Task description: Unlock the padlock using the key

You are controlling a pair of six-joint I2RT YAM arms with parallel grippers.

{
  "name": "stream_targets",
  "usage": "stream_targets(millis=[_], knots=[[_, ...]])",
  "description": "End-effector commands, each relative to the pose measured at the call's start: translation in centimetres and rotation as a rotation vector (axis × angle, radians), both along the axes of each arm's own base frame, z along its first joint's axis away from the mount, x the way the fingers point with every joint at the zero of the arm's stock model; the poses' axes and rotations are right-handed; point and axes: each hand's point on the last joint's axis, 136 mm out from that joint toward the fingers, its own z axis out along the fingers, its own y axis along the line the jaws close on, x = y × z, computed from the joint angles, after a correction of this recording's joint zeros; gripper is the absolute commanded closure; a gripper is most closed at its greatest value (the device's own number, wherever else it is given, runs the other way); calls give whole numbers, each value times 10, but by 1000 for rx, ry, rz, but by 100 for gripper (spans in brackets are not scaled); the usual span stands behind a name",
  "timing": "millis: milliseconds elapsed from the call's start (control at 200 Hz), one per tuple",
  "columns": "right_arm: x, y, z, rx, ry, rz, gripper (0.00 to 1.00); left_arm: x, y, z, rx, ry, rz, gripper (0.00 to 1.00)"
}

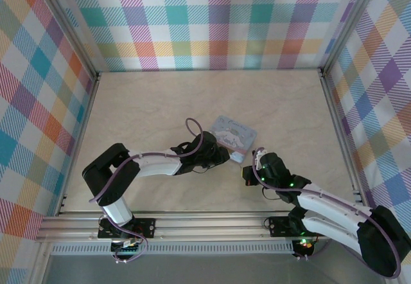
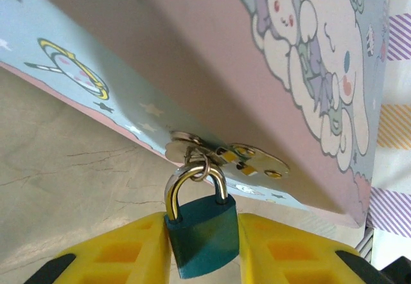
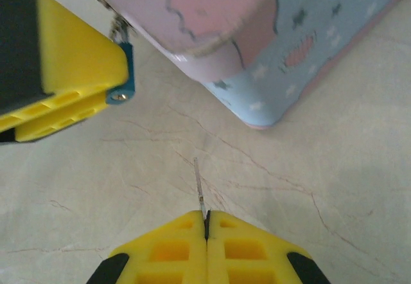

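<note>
The padlock [image 2: 203,239] is a small teal block with a silver shackle. It hangs from a ring on the hasp [image 2: 239,159] of the pale blue tin [image 2: 302,72]. My left gripper [image 2: 202,248] is shut on the padlock's body, one yellow finger on each side. The right wrist view shows the padlock's teal edge [image 3: 127,72] beside the left gripper's finger [image 3: 70,81]. My right gripper [image 3: 207,223] is shut on the key [image 3: 199,184], a thin grey sliver pointing forward over the table. The key tip is a short way from the padlock, not touching it.
The tin [image 1: 234,134] with a white cartoon dog lies mid-table, its near corner [image 3: 263,120] just ahead and right of the key. Both grippers [image 1: 225,157] [image 1: 249,171] meet at its near edge. Checked walls enclose the pale marbled table [image 1: 160,104].
</note>
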Motion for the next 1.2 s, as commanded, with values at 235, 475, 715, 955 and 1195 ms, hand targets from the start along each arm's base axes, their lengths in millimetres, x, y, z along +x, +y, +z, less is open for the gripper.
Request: stream_targets(millis=[235,475,715,955,1195], knots=[[4,17,9,58,-49,49,100,10,-8,24,-55,-28,7,70],[5,17,9,47,-35,41,100,12,5,16,24,-57,17,70],[13,23,41,103,-83,49,100,16,24,18,115,-150,12,64],[39,25,85,279,-78,57,100,17,31,21,158,-242,-45,46],[89,32,94,400,-2,73,100,17,38,19,202,-283,-69,41]])
